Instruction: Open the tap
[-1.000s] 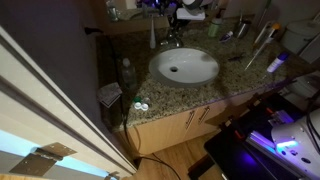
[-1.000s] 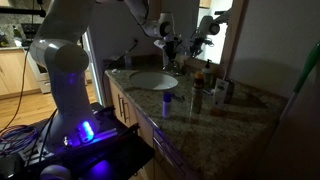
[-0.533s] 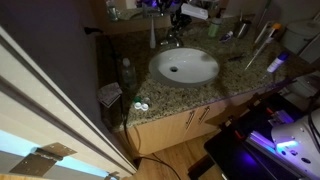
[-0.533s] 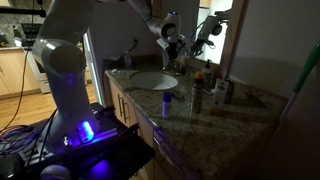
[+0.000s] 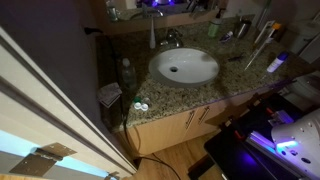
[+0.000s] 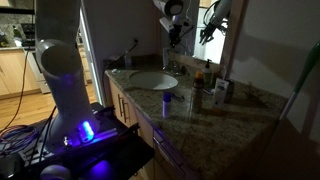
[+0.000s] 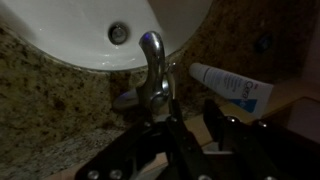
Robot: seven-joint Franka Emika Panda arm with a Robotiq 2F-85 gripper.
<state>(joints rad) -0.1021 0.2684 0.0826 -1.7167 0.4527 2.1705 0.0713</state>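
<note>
The tap (image 7: 152,70) is a small chrome faucet at the back rim of the white oval basin (image 7: 70,45). In the wrist view its curved spout points toward the basin drain. My gripper (image 7: 192,128) is open and empty, its dark fingers (image 7: 172,122) well above the tap, not touching it. In an exterior view my gripper (image 6: 177,30) hangs well above the tap (image 6: 172,62). In an exterior view the tap (image 5: 171,40) stands behind the basin (image 5: 185,67), and my gripper is almost cut off at the top edge.
A slim pale bottle (image 5: 153,35) stands just beside the tap. A cream tube (image 7: 235,88) stands on the granite counter below my fingers. Bottles and jars (image 6: 222,90) stand along the counter. A mirror and wall are behind the tap.
My arm has lifted up and away from the tap. In one exterior view the gripper has gone almost out of the top of the picture.
</note>
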